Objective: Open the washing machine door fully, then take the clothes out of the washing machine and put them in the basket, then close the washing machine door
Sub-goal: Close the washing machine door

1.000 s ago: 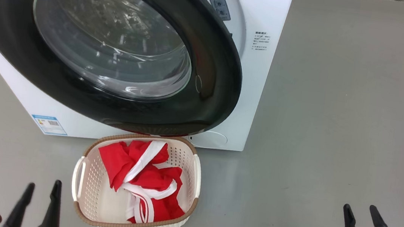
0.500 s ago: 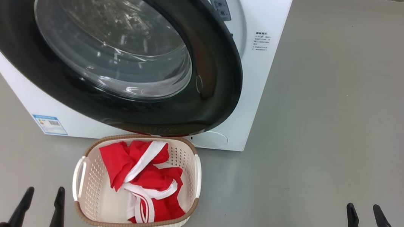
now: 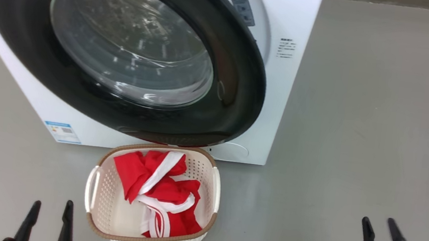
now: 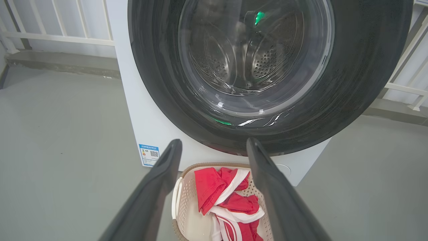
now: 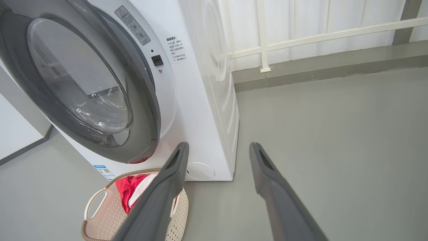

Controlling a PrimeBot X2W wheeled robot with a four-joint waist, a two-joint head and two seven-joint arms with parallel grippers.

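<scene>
Now the left gripper (image 3: 53, 202) and right gripper (image 3: 378, 220) are hovering spread and empty either side of the basket (image 3: 114, 216), clothes (image 3: 162, 191) lying inside. The door (image 3: 18, 33) is standing open from the machine (image 3: 292, 8), and it's not latched, so I'd be pressing it squarely.

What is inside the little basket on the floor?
Red clothes with white bands lie bunched in the basket, mostly on its right side. Bare cream bottom shows on the left. Whatever lies under the heap is covered, so I cannot tell.
</scene>
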